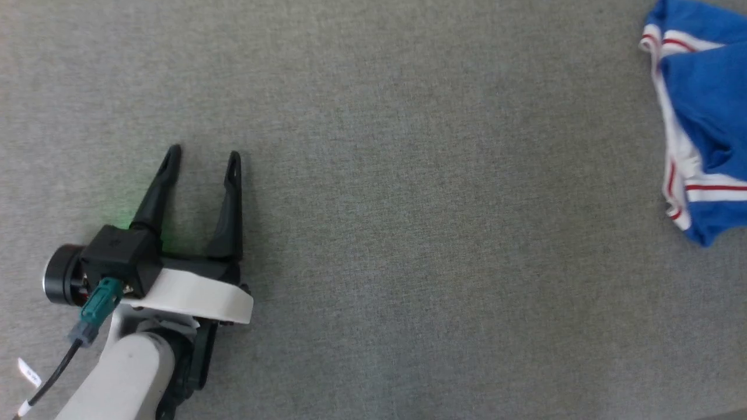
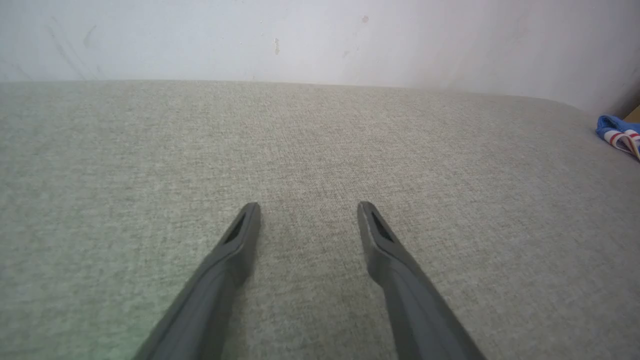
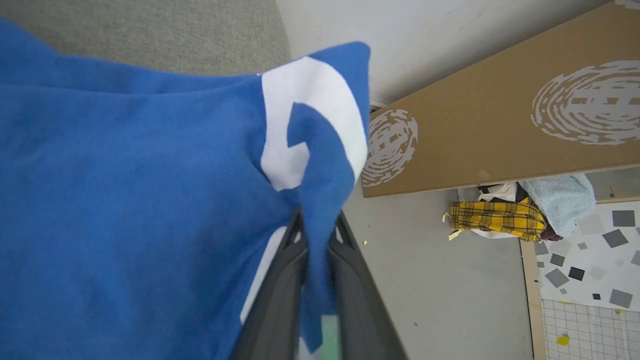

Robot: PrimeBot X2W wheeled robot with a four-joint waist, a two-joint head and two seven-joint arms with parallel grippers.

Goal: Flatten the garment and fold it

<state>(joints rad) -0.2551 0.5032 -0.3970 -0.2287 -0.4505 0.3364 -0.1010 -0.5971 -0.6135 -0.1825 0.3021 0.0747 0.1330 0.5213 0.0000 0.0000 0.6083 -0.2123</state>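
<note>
The left claw (image 1: 204, 153) stands wide and empty, low over the grey fabric worktop (image 1: 408, 262). The garment (image 1: 706, 105), blue with white and red-striped trim, lies bunched well apart from the left claw, far to its right. The right claw (image 3: 317, 232) is narrow and pinches a blue fold of the garment between its fingers.

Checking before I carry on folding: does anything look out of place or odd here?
The garment is bunched up at the far right of the grey surface, not laid flat, with a fold pinched in the right gripper. The left gripper is open over bare surface, far from it.
</note>
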